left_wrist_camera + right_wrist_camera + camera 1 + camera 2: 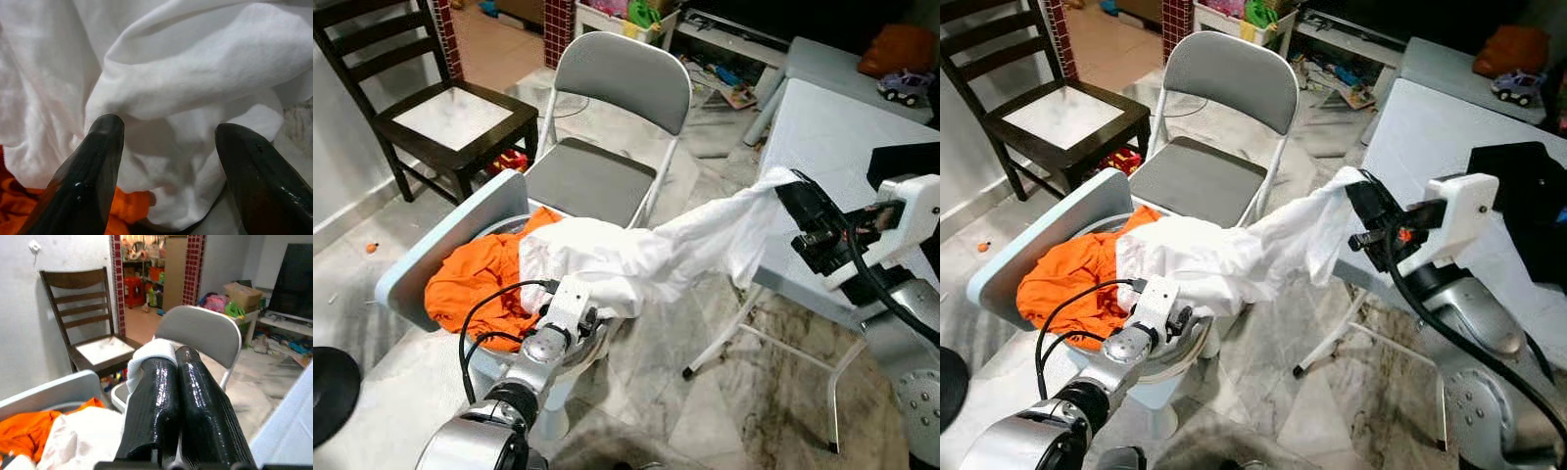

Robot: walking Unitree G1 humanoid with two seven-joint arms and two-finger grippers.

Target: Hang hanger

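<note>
Right hand [1363, 211]: fingers closed on one end of the white cotton garment [1234, 257], held up beside the light grey desk [1430, 137].
Left hand [168, 161]: fingers spread open against the garment's lower folds, above the round white basket [1170, 367].
Hanger: none could be made out.
Slip risk: only a thin edge was pinched; a pull could free it.
Snag risk: the crumpled orange cloth [1072, 279] touched the garment and could be dragged out.
Collision risk: the grey folding metal chair [1209, 147] stood near.

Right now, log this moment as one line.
right pincer: shut on white garment | left pincer: open over it | orange cloth: in basket
</note>
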